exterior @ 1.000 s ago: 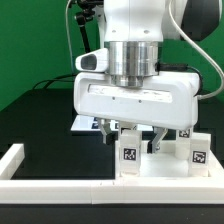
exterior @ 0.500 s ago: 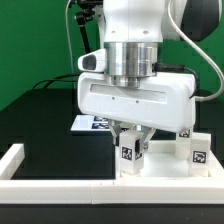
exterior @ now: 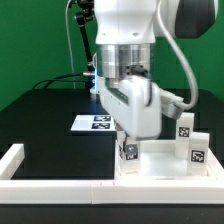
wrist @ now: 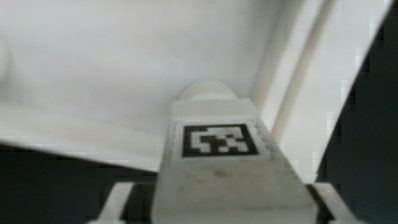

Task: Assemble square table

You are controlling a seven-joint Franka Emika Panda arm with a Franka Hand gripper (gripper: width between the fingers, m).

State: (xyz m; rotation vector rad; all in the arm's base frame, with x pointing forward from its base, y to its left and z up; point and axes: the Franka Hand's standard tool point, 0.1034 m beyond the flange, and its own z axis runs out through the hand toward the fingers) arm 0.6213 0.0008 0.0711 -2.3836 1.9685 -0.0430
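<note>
Claw clenched on a tagged white leg at the near wall.

Nearest in the exterior view, the long white low wall (exterior: pixel 60 185) runs across the front of the black table (exterior: pixel 50 110). Just behind it, the claw (exterior: pixel 130 150) grips a short white leg (exterior: pixel 129 152) on both sides, the leg upright with its tag facing the camera. The wrist view shows the same leg (wrist: pixel 222 150) between the two fingers (wrist: pixel 121 203), its tag on the side and white tabletop surface (wrist: pixel 107 90) beyond it. Toward the exterior view's right, two more tagged legs (exterior: pixel 196 150) stand upright on the white square tabletop (exterior: pixel 160 163). Farther back, the marker board (exterior: pixel 92 122) lies flat on the table, partly hidden by the arm.
</note>
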